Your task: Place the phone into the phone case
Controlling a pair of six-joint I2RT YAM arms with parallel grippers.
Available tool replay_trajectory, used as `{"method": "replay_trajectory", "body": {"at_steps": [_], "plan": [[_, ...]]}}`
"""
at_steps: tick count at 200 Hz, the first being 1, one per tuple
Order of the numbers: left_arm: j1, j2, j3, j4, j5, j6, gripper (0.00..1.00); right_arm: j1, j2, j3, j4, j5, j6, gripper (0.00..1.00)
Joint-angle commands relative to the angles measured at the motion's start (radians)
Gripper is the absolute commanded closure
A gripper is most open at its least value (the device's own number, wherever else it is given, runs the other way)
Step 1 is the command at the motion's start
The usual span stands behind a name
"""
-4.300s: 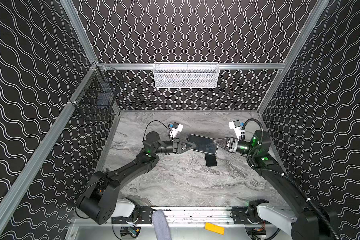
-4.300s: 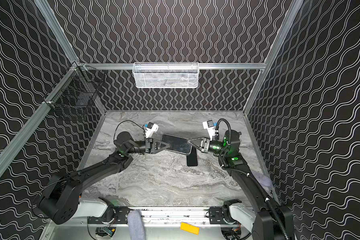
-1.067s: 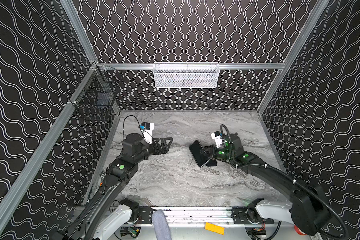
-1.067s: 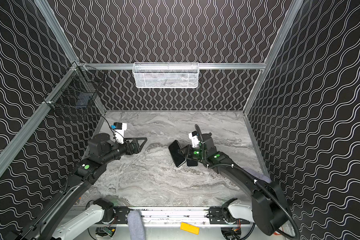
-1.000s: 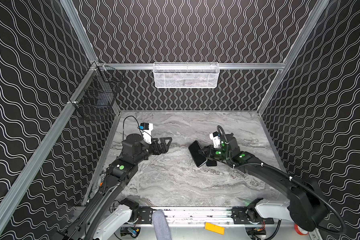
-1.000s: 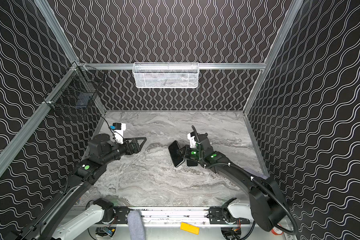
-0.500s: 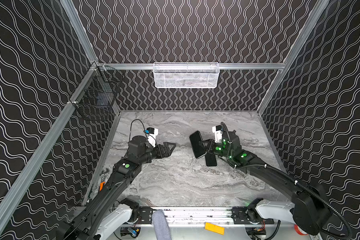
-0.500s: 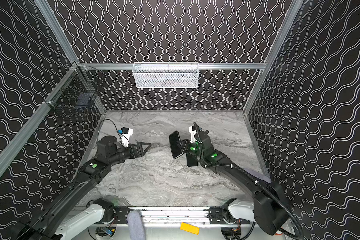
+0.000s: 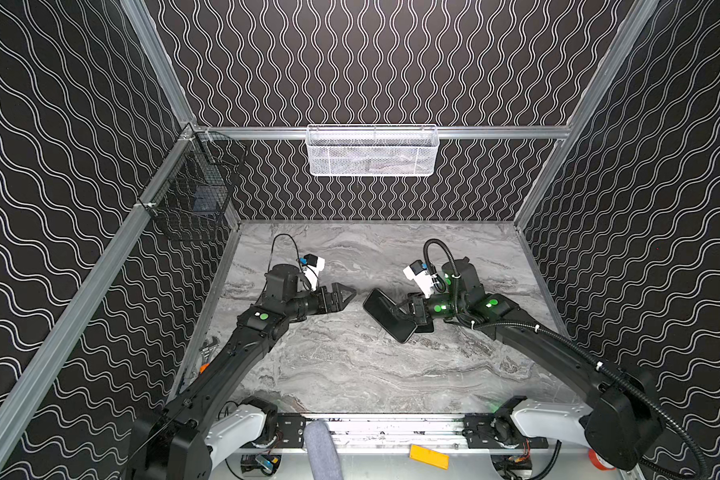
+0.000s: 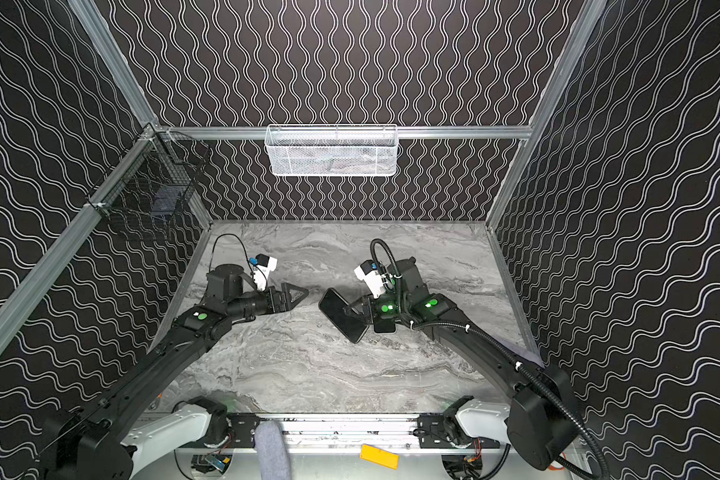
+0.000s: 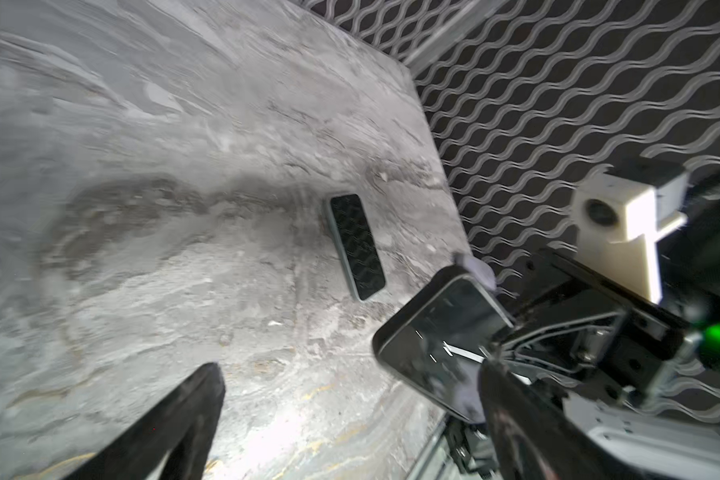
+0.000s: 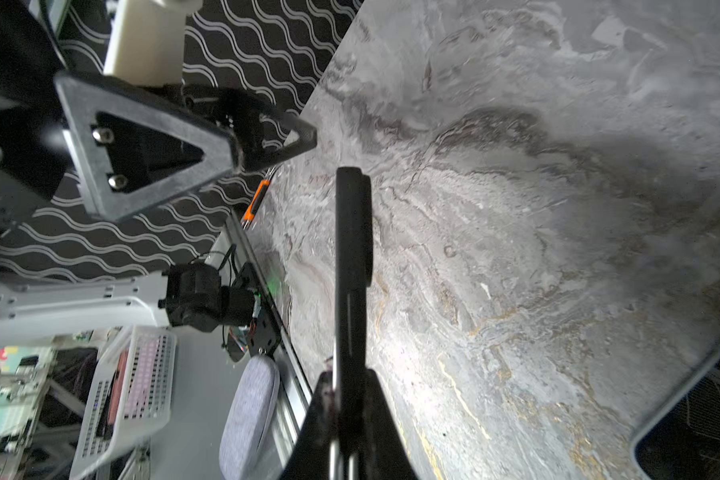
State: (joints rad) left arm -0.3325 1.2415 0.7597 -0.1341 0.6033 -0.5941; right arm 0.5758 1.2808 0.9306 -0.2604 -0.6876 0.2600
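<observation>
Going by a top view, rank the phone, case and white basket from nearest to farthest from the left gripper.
1. Phone: held off the table by the right gripper, just across from the open left gripper.
2. Case: on the table by the right gripper, beyond the phone.
3. White basket: hung high at the back, clearly farthest.

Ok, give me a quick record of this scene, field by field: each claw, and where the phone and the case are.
left claw: open, empty, over the table
right claw: shut on the black slab
black slab: tilted, gripped at one edge
pale-rimmed slab: flat on the table under the right claw, untouched
phone versus case: cannot tell which slab is which
task: slabs apart, not yet joined
</observation>
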Motion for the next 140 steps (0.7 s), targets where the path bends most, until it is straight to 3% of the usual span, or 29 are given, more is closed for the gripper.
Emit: {"method": "replay_trajectory", "body": {"at_steps": [1,31,72,118,140], "plan": [[0.003,0.036,-0.006,0.141,0.236,0.025,0.01,0.001,0.019,0.034,-0.048,-0.141,-0.117,1.0],[-0.007,0.062,-0.007,0.173,0.391,0.04,0.02,0.0,0.021,0.043,-0.026,-0.242,-0.124,1.0],[-0.08,0.094,0.082,-0.045,0.39,0.212,0.06,-0.003,0.047,0.075,-0.024,-0.296,-0.126,1.0],[-0.108,0.101,0.08,-0.054,0.39,0.214,0.41,-0.031,0.049,0.108,-0.039,-0.302,-0.13,1.0],[-0.115,0.098,0.076,-0.042,0.41,0.208,0.49,-0.065,0.028,0.091,-0.008,-0.336,-0.11,1.0]]}}
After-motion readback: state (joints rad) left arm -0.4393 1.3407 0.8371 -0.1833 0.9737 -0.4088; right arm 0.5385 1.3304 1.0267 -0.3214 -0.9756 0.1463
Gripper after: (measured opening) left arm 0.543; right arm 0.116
